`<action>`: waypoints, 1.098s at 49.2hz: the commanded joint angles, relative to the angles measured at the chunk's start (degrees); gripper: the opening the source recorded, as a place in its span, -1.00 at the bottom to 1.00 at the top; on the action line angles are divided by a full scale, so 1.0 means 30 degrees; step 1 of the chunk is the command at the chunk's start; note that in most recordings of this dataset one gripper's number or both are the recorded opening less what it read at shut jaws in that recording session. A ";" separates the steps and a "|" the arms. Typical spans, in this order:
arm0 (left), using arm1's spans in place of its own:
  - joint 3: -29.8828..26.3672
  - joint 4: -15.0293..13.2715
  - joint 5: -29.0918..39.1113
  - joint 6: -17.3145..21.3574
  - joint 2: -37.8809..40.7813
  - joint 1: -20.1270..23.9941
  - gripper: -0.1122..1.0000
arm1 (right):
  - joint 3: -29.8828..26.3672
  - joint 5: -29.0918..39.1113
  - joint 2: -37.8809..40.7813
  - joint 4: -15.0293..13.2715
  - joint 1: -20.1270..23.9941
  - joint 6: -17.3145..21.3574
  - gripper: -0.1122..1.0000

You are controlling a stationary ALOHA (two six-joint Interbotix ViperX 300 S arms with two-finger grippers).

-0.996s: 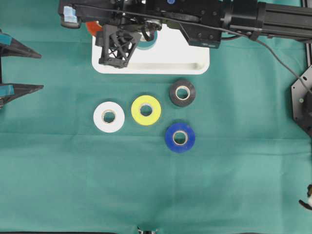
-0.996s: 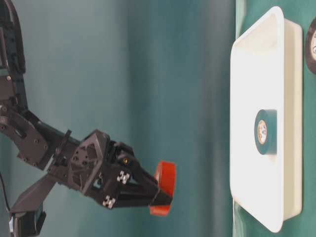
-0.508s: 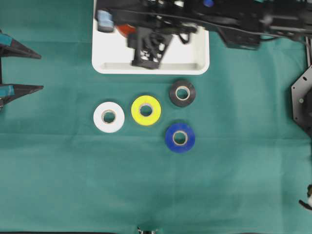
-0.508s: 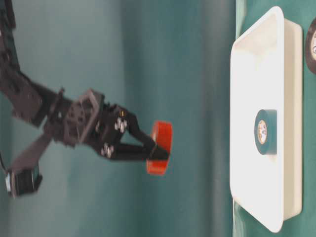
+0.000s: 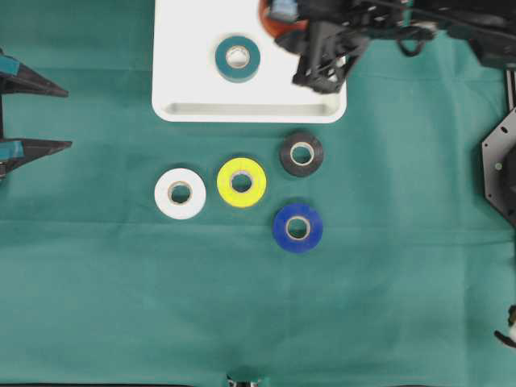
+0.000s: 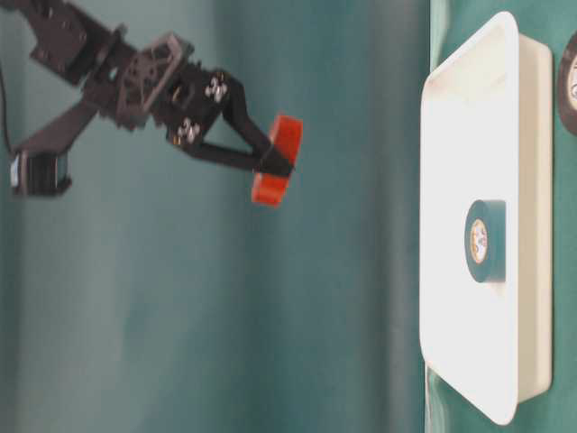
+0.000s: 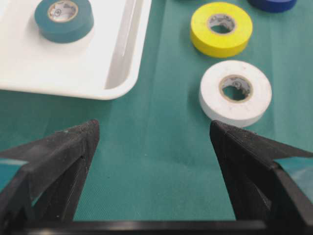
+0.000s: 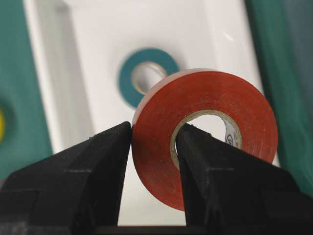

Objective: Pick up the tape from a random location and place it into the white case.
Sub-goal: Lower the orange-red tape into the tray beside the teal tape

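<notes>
Since a second ago the right pincer (image 6: 270, 167) has swung across the overhead view from the left end of the white case (image 5: 185, 109) to its right end, carrying the red tape (image 8: 205, 132) with it, so the teal tape (image 5: 237, 58) lying in the case is now uncovered. The left pincer (image 7: 151, 147) has not moved.

The right pincer is clamped on the red tape, one finger through the core and the other against the outer rim. The roll hangs in the air well above the case, over its far right corner. It is tilted, not flat: in the right wrist view its open face looks toward the camera, and in the table-level view it is seen almost edge-on. The case's long axis runs left to right in the overhead view.

The left pincer hovers above the left edge of the desk (image 5: 387, 306), fingers spread wide, holding nothing.

Count: one case; six rolls in all. One red in the grip, one teal flat in the case, and four flat on the desk just near of the case: white tape (image 5: 180, 193), yellow tape (image 5: 241, 182), black tape (image 5: 301, 153), blue tape (image 5: 297, 228).
</notes>
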 commanded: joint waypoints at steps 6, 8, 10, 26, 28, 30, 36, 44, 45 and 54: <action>-0.0176 -0.0059 -0.0293 0.0000 0.0205 0.0059 0.98 | 0.0205 -0.0410 -0.0791 -0.0059 -0.0469 -0.0146 -0.20; -0.0176 -0.0059 -0.0381 0.0000 0.0205 0.0059 0.98 | 0.0205 -0.0381 -0.0762 -0.0059 -0.0498 -0.0176 -0.20; -0.0176 -0.0029 -0.0469 0.0000 0.0205 0.0059 0.98 | 0.0205 -0.0381 -0.0732 -0.0059 -0.0469 -0.0176 -0.20; -0.0176 -0.0059 -0.0410 0.0000 0.0205 0.0059 0.98 | 0.0205 -0.0352 -0.0732 -0.0059 -0.0498 -0.0176 -0.20; -0.0176 -0.0059 -0.0381 0.0000 0.0205 0.0059 0.98 | 0.0205 -0.0352 -0.0703 -0.0059 -0.0498 -0.0176 -0.20; -0.0146 -0.0059 -0.0381 0.0000 0.0205 0.0059 0.98 | 0.0205 -0.0352 -0.0732 -0.0059 -0.0498 -0.0146 -0.20; -0.0176 -0.0059 -0.0381 0.0000 0.0205 0.0059 0.98 | 0.0205 -0.0293 -0.0732 -0.0059 -0.0498 -0.0088 -0.20; -0.0146 -0.0059 -0.0352 0.0000 0.0205 0.0059 0.98 | 0.0205 -0.0293 -0.0732 -0.0059 -0.0498 -0.0059 -0.20; -0.0176 -0.0029 -0.0322 0.0000 0.0205 0.0059 0.98 | 0.0205 -0.0322 -0.0703 -0.0059 -0.0498 -0.0059 -0.20; -0.0176 -0.0059 -0.0352 0.0000 0.0205 0.0059 0.98 | 0.0352 -0.0322 -0.0557 -0.0029 -0.0469 -0.0029 -0.20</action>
